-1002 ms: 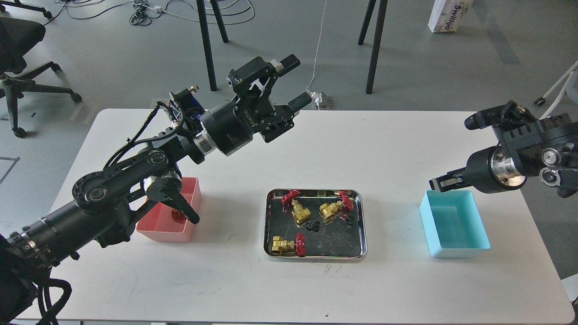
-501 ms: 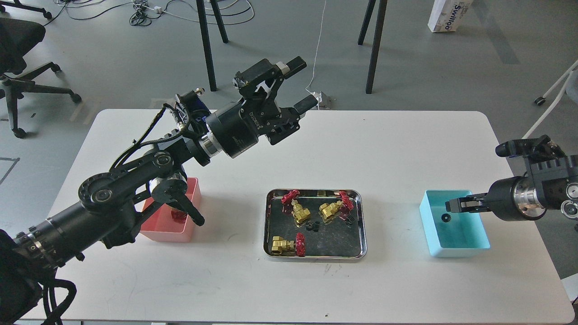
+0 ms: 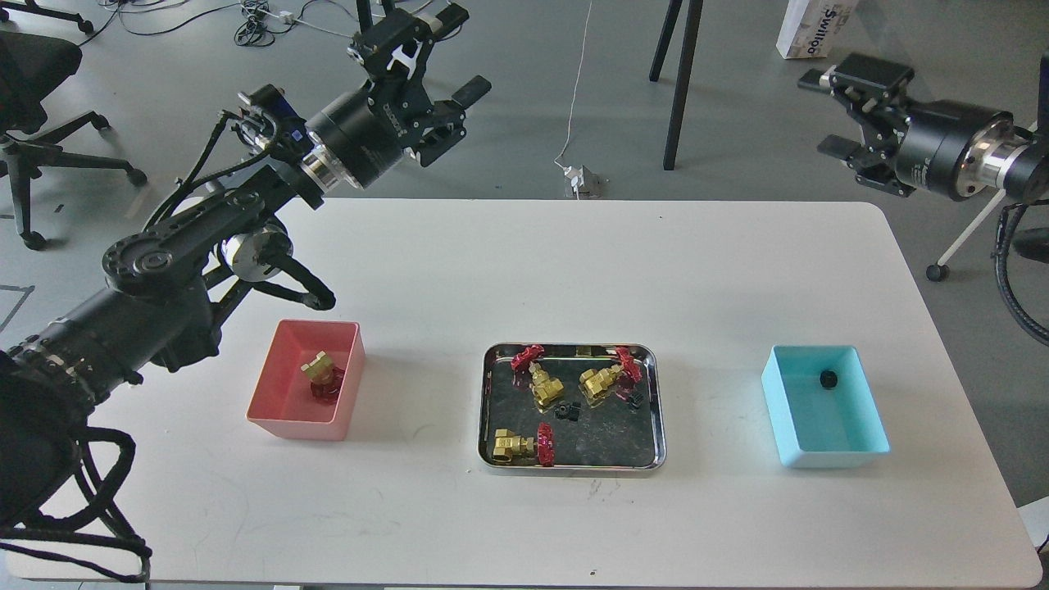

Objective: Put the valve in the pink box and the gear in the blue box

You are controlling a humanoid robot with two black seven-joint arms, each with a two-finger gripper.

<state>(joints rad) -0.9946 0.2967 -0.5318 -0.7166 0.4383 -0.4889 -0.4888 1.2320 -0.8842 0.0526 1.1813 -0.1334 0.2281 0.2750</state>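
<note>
A brass valve with a red handwheel (image 3: 320, 377) lies in the pink box (image 3: 283, 422) at the left. A small black gear (image 3: 828, 378) lies in the blue box (image 3: 787, 410) at the right. Three more valves, one of them (image 3: 537, 383), and small black gears (image 3: 565, 410) lie in the steel tray (image 3: 647, 459) at the middle. My left gripper (image 3: 463, 49) is open and empty, raised high beyond the table's far edge. My right gripper (image 3: 824, 111) is open and empty, raised high at the far right.
The white table (image 3: 524, 270) carries only the two boxes and the tray. Beyond its far edge are table legs (image 3: 680, 82), cables and an office chair (image 3: 41, 82) at the left. A white carton (image 3: 811, 29) stands on the floor.
Both arms have lifted up and back, away from the table. The right gripper has left the blue box, where the gear now lies. The left arm no longer covers the pink box.
</note>
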